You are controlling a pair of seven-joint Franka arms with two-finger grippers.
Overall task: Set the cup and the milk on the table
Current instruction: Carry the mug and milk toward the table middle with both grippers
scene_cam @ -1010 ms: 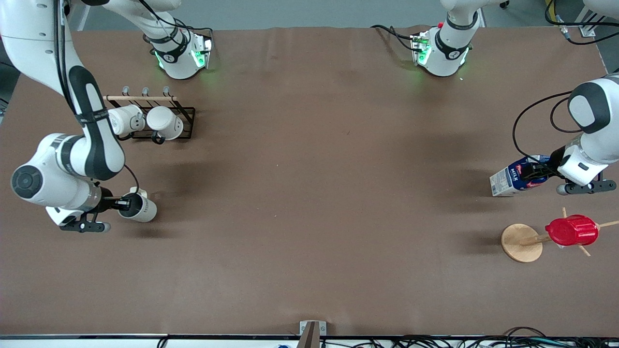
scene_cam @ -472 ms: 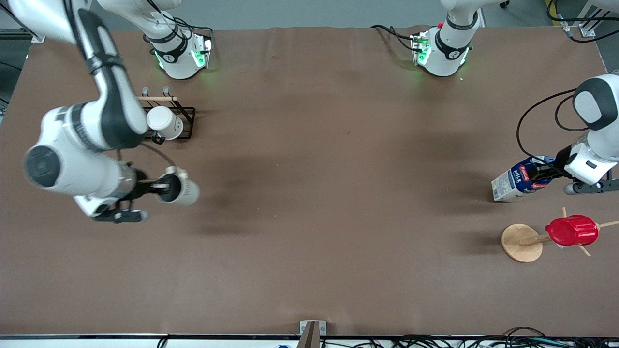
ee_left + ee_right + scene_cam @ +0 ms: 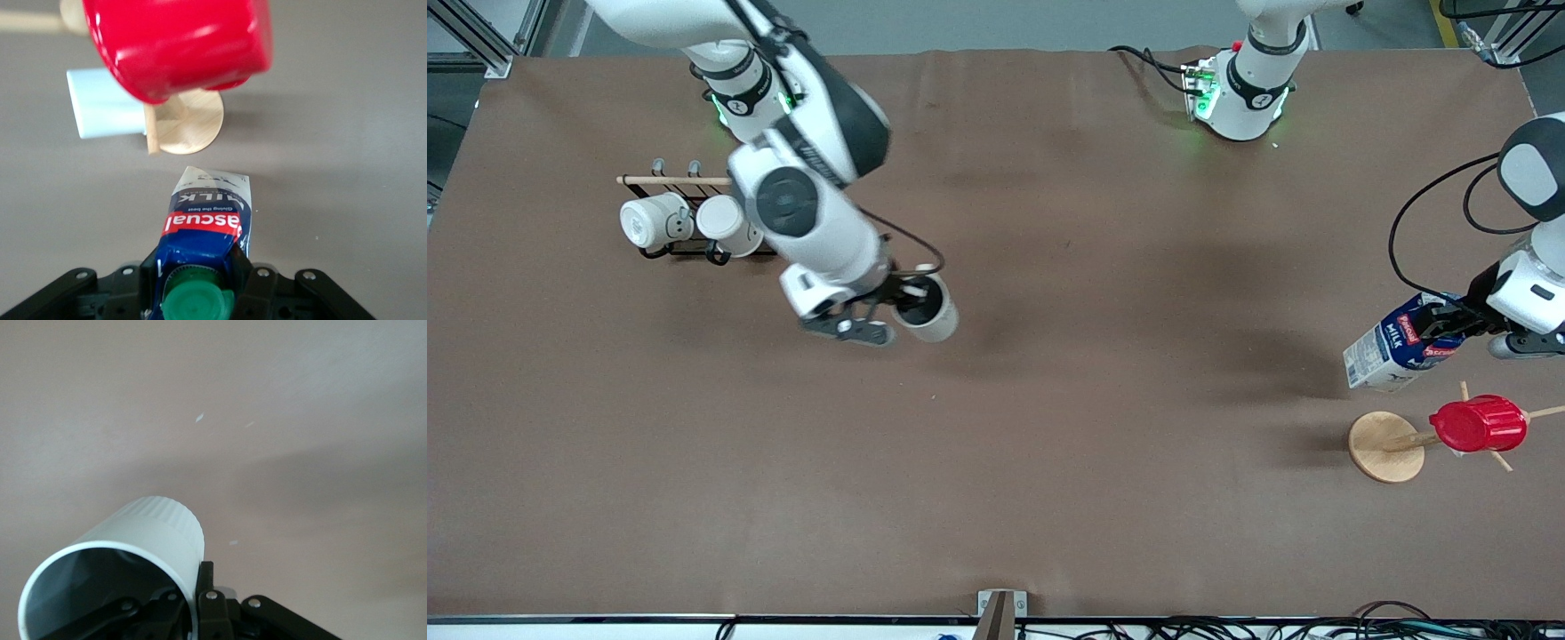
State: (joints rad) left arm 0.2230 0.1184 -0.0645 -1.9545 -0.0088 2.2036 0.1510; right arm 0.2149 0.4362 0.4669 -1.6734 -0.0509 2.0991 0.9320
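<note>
1. i am swinging my right gripper (image 3: pixel 903 302) from the rack (image 3: pixel 694 213) end toward mid-table (image 3: pixel 1049 444), clamping the cup (image 3: pixel 925 309) by its rim.
2. my left gripper (image 3: pixel 1440 327) is gripping the milk (image 3: pixel 1392 348), tilted, above the table near the red cup (image 3: pixel 1478 424).

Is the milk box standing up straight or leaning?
Leaning. The milk tilts in the left pincer, its capped top higher than its base.
</note>
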